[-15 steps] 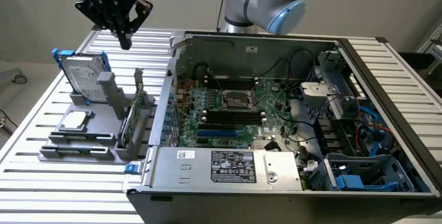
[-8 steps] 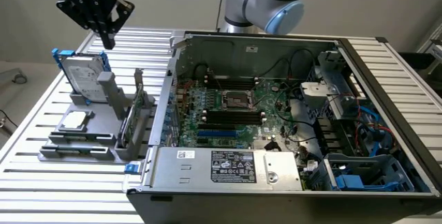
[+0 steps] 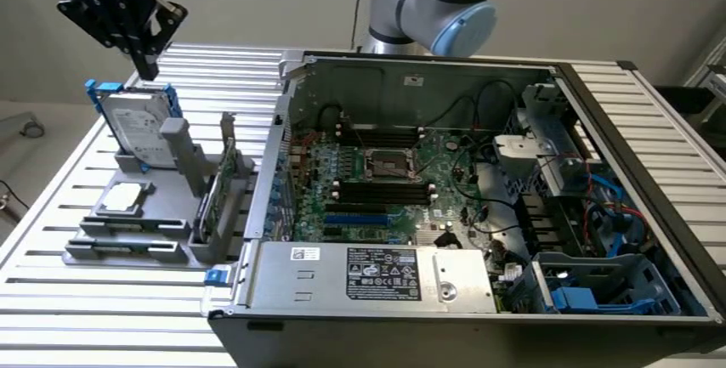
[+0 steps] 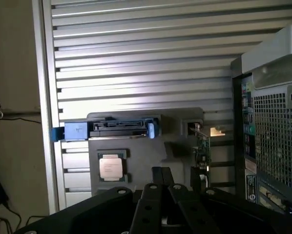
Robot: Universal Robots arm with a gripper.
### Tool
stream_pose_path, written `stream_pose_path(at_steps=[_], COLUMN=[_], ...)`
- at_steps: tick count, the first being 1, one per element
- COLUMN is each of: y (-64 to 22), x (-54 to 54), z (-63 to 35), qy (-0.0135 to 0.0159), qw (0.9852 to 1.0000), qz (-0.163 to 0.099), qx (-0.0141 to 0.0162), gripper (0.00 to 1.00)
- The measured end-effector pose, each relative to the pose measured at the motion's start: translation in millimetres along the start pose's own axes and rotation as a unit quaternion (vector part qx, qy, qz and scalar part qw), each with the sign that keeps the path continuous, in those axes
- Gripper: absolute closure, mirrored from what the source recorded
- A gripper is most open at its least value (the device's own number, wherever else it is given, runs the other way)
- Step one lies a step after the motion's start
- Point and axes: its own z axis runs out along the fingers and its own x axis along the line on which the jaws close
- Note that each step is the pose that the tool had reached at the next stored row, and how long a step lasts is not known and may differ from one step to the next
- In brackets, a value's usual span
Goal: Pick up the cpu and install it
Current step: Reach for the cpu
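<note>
The end effector (image 3: 148,64) hangs empty, pressed together, above the hard drive (image 3: 138,130) near the tabletop's (image 3: 114,317) far corner on the exterior view's left. The cpu (image 3: 122,199) lies flat in a grey holder (image 3: 142,225) by that left edge, beside the open computer case (image 3: 375,66).

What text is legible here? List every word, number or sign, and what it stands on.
None reads clearly.
Power supply label: print too small.
White sticker beside it: too small.
Hard drive label: blurred.
Gripper lettering: blurred.
</note>
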Motion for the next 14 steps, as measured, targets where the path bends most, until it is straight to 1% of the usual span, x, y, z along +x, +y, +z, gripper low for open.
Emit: stream_pose_path(at_steps=[7, 11, 13, 14], y=[1.0, 1.0, 0.5, 0.4], x=[31.8, 49.8, 56.0, 57.3], z=[5.0, 8.6, 10.3, 11.2], qy=[0.0086, 0.0125, 0.0139, 0.0142], qw=[1.0000, 0.9999, 0.9999, 0.9999], qz=[0.000, 0.001, 0.000, -0.002], qx=[0.0006, 0.0010, 0.0016, 0.0022], gripper=[0.89, 0.89, 0.89, 0.89])
